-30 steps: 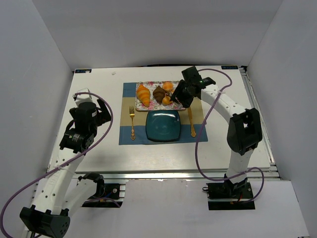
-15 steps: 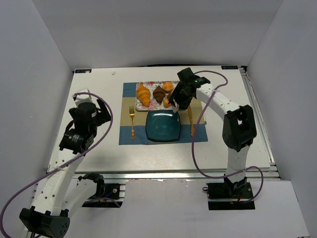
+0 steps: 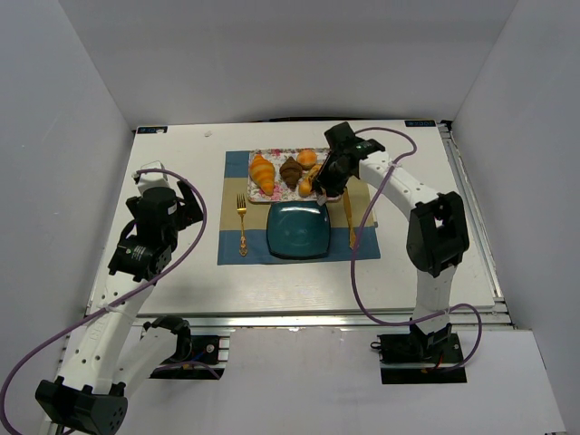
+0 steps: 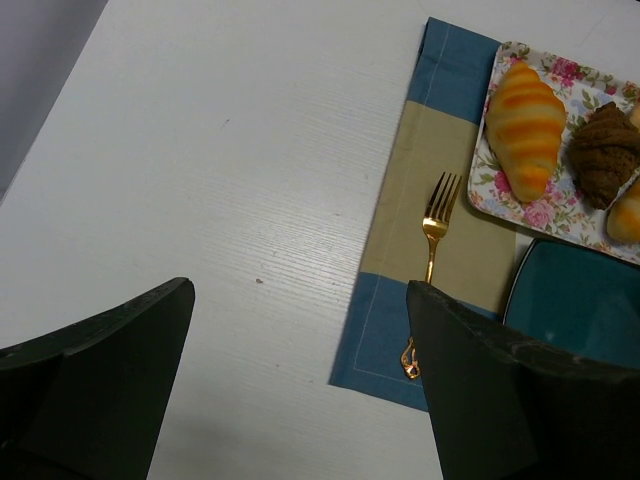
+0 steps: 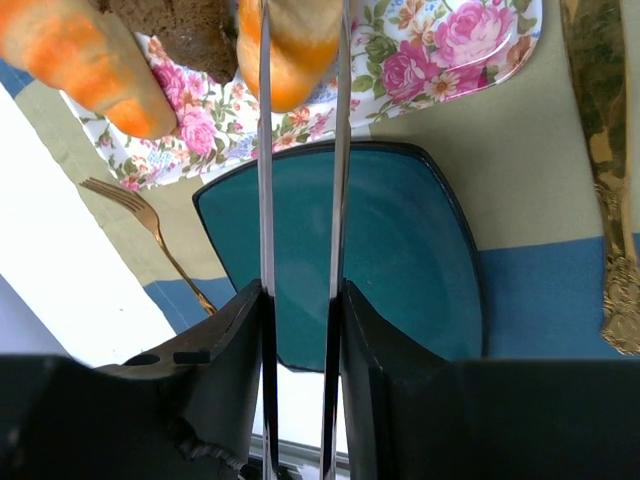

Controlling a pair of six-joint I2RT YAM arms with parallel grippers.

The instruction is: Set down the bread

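Right wrist view: the right claw is closed on a golden croissant at the floral tray's near edge. The teal plate is found just beside it, toward the arm's base. A second golden croissant is left on the tray.

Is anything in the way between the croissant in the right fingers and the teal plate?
Nothing visible is. The golden croissant, pinched between the right fingers, is at the edge of the floral tray. The teal plate lies bare right next to that edge. Only the tray's low rim lies between.
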